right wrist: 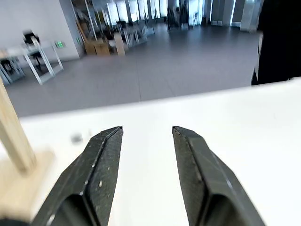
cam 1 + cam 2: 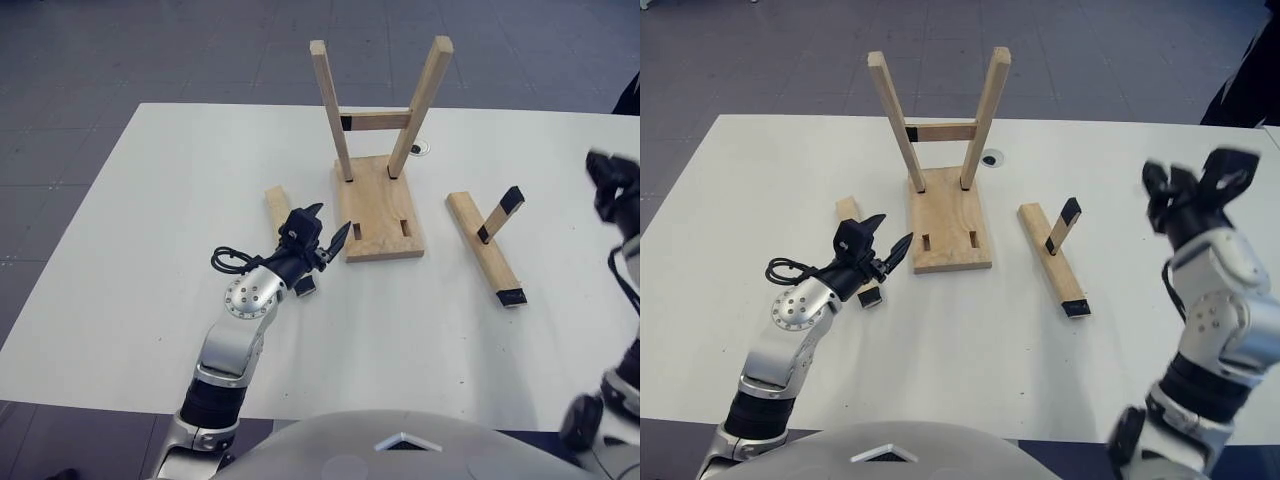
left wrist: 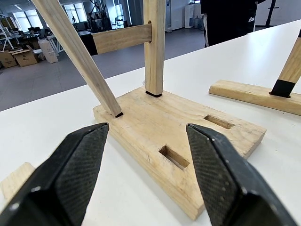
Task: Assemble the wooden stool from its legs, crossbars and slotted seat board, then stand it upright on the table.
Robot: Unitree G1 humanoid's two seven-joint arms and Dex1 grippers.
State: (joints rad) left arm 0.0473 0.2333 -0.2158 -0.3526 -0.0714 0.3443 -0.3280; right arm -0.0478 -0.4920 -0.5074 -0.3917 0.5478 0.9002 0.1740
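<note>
The white worktop [image 2: 150,250] carried a half-built stool; the slotted seat board [image 2: 382,200] lay flat near the middle, toward the far side. Two legs stood in its far slots: the left standing leg [image 2: 331,110] leaned a little outward, and the right standing leg [image 2: 421,105] leaned the other way. A crossbar [image 2: 380,121] joined them about halfway up, with a black band at its left end. The two near slots [image 3: 174,157] of the board were bare.

The left gripper [image 2: 328,222] hovered low over the worktop just beside the board's near left corner; its fingers [image 3: 70,174] were spread apart and released, with nothing between them. From the left wrist they pointed at the board and the standing legs. A loose leg [image 2: 276,207] lay flat on the worktop to the left of the board, partly under the left gripper and wrist; a black-capped end [image 2: 307,287] showed on the near side of the wrist.

To the right of the board, apart from it, a second loose leg [image 2: 482,248] lay flat at an angle, its near end capped in black. A short crossbar [image 2: 499,213] with a black tip rose tilted from its middle.

The right gripper [image 2: 1190,190] was raised above the right side of the worktop, well apart from every wooden piece; its fingers [image 1: 101,165] were parted and held nothing. A small round fitting [image 2: 418,148] sat in the worktop just behind the board.
</note>
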